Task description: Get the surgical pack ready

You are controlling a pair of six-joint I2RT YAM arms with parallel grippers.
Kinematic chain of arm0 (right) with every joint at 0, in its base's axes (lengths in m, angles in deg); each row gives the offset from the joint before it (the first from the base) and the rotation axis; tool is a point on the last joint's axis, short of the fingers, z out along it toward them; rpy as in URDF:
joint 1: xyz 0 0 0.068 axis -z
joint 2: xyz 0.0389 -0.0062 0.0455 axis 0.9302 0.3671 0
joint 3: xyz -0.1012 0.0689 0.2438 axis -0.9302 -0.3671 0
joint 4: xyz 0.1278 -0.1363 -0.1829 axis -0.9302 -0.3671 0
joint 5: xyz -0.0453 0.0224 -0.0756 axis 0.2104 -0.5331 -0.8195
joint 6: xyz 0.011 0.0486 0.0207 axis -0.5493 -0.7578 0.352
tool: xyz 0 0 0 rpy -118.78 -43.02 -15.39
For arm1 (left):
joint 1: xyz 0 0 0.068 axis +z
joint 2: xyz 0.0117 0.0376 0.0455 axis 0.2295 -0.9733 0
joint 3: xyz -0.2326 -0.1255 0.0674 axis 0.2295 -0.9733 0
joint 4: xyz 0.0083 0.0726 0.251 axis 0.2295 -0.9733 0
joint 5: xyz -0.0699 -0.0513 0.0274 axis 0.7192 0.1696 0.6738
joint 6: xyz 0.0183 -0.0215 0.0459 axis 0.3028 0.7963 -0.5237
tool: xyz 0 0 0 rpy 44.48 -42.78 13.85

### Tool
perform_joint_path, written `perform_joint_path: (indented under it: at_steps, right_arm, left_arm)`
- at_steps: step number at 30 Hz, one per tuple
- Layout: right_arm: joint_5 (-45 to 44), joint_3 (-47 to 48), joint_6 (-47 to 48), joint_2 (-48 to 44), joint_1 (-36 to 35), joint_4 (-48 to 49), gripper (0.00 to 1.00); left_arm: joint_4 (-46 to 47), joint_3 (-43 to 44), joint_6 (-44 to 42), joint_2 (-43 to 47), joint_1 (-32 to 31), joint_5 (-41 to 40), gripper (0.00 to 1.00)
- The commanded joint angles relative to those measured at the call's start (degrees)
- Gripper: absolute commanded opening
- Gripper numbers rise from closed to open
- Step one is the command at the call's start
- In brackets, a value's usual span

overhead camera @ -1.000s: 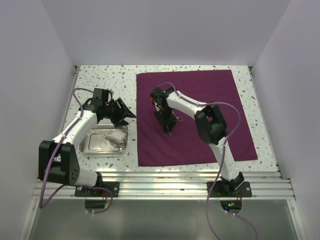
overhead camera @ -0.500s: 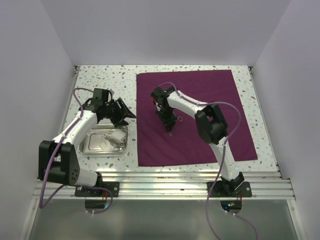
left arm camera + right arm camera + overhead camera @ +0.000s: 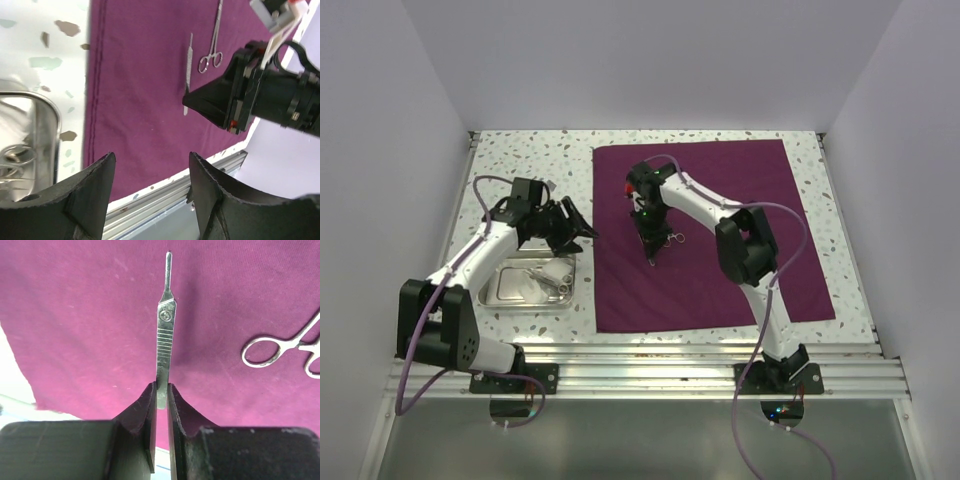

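The right end effector (image 3: pixel 161 392) grips a thin flat silver steel instrument (image 3: pixel 164 340) by its end, seemingly to bring it over to the left one, away from the ring-handled silver scissors (image 3: pixel 280 347); the left end effector (image 3: pixel 150 172) gapes empty.

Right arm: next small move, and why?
Probably a short move left, toward the left gripper. The right gripper is shut on the near end of the flat tool, which looks to be held just off the cloth already. Going that way should bring it nearer the open left gripper.
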Motion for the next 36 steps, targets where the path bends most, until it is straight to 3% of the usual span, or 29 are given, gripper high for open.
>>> perform_joint_path:
  at_steps: [1,9,14,18,26,36]
  right_arm:
    - [8.77,0.72,-3.75,-2.19,2.60,1.05,0.00]
    - [23.87,-2.52,-16.49,-6.75,3.92,12.10,0.00]
    - [27.23,-7.45,-25.72,-10.44,4.01,20.11,0.00]
    - [27.94,-6.83,-23.54,-10.97,3.92,18.37,0.00]
    - [29.87,-14.74,-17.12,-16.07,3.22,21.00,0.00]
    - [30.84,-15.71,-14.57,-17.39,1.29,20.65,0.00]
  left_arm:
    - [4.87,-0.97,0.63,-1.05,-1.55,3.47,0.65]
    - [9.80,0.08,4.41,-5.27,-9.46,4.70,0.58]
    - [9.11,2.36,4.68,-7.12,-12.01,4.00,0.55]
    - [7.95,2.11,4.77,-4.85,-11.31,1.71,0.50]
    - [8.75,3.07,5.03,-3.60,-6.57,2.68,0.42]
    - [10.86,5.18,6.79,-7.21,-6.39,4.18,0.42]
